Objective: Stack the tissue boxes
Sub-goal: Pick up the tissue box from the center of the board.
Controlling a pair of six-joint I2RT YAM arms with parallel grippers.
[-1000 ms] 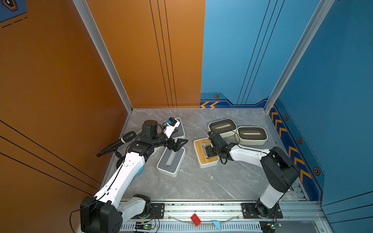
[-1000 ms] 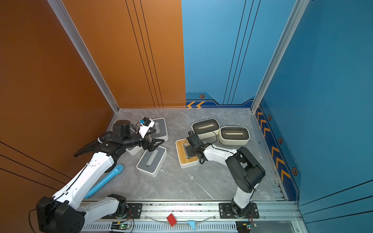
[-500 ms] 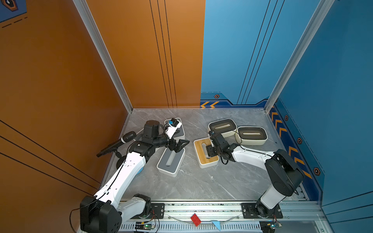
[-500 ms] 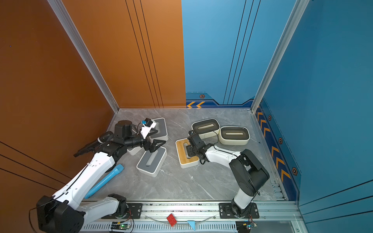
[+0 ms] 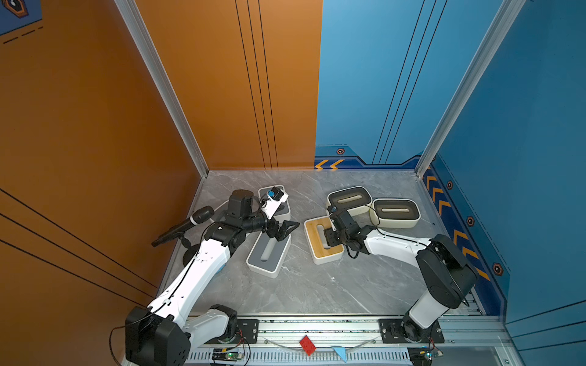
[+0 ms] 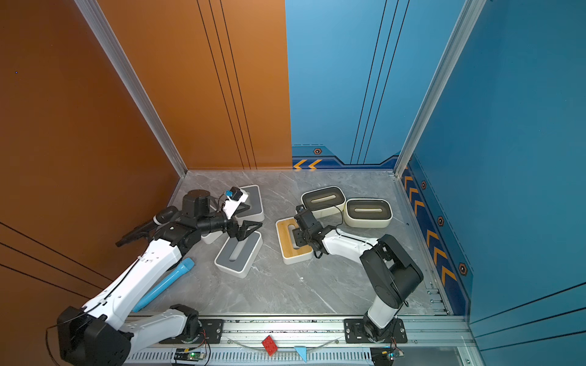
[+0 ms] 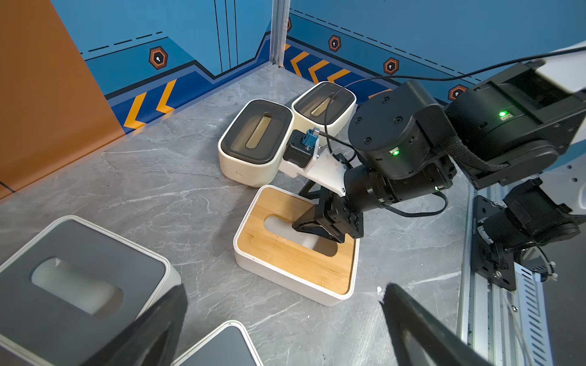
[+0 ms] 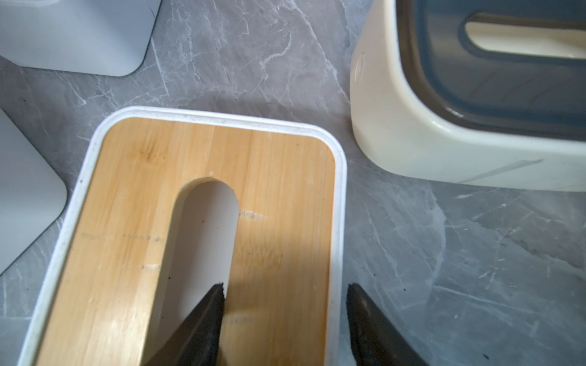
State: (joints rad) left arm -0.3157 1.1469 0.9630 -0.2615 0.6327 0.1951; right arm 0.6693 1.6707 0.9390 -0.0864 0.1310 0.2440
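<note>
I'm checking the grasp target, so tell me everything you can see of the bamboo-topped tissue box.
The bamboo-topped tissue box is a low white shell with rounded corners and a light wooden lid cut by one long oval slot. It lies flat on the grey marbled table, apart from the cream box. The right gripper straddles one long side: one finger in the slot, one outside the wall; a firm pinch is unclear.
</note>
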